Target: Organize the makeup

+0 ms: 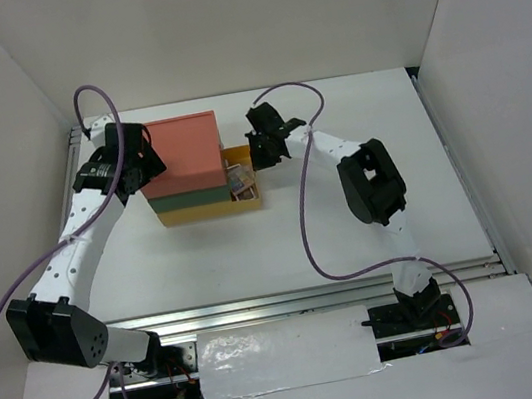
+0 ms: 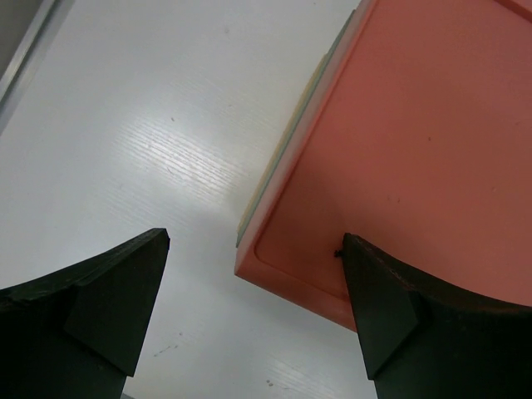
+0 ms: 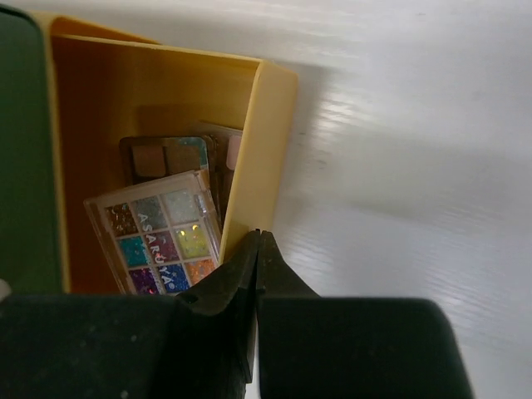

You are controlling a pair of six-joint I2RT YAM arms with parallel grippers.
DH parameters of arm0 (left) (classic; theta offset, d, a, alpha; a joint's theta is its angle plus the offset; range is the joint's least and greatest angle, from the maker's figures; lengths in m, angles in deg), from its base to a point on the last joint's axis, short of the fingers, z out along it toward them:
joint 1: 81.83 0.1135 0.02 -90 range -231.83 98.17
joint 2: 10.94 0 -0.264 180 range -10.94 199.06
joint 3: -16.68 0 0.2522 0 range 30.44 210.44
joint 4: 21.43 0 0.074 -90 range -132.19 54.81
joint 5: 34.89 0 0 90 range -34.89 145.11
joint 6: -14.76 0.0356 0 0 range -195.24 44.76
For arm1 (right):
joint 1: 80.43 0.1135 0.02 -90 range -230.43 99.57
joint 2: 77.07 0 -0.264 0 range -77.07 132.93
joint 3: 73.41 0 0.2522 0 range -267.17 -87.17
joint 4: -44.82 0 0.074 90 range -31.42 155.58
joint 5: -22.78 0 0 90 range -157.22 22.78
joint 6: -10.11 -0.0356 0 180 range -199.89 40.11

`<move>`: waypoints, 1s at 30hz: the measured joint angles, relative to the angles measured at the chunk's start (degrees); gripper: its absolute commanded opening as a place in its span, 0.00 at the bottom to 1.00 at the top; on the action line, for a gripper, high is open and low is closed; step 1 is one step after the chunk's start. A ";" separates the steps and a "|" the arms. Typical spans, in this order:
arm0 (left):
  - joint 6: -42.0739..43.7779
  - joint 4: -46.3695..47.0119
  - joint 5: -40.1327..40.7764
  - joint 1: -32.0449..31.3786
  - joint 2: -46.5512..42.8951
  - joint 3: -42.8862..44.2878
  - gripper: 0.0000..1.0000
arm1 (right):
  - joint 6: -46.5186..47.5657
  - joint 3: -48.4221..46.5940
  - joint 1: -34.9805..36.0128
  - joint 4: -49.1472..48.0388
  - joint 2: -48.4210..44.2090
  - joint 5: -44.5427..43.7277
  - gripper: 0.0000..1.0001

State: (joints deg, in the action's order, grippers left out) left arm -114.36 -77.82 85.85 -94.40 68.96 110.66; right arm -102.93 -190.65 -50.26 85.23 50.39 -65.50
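Note:
The makeup (image 1: 240, 180) lies in a yellow drawer (image 1: 251, 202) pulled out to the right of the stacked box (image 1: 183, 152). In the right wrist view, a clear-lidded palette of coloured glitter squares (image 3: 162, 241) rests on a brownish palette (image 3: 162, 154) inside the drawer (image 3: 258, 141). My right gripper (image 3: 259, 237) is shut with nothing between its fingers, and its tips are against the outer edge of the drawer's front wall (image 1: 257, 155). My left gripper (image 2: 254, 239) is open at the box's left side (image 1: 145, 168), its fingers straddling a corner of the orange top (image 2: 399, 125).
A green drawer front (image 3: 21, 150) sits above the yellow one. White walls close in the table on three sides. A metal rail (image 1: 302, 300) runs along the near edge. Purple cables (image 1: 305, 224) loop over the white tabletop (image 1: 385, 120).

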 measured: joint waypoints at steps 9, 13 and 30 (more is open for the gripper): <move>0.81 3.08 -3.74 0.07 -0.39 -1.53 0.99 | -3.26 -6.78 2.60 -0.46 5.29 2.89 0.00; 1.36 4.98 -5.25 0.09 -0.76 -2.67 0.99 | -5.27 -7.37 3.32 -2.95 6.93 4.85 0.00; 1.79 10.91 -11.89 0.72 -1.92 -6.23 0.99 | -10.32 -4.87 2.95 -10.01 7.87 9.62 0.08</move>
State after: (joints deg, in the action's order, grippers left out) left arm -112.56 -66.91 73.96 -93.68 67.04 104.43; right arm -113.25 -195.53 -47.31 75.22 58.26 -55.89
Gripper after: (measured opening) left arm 0.990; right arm 0.049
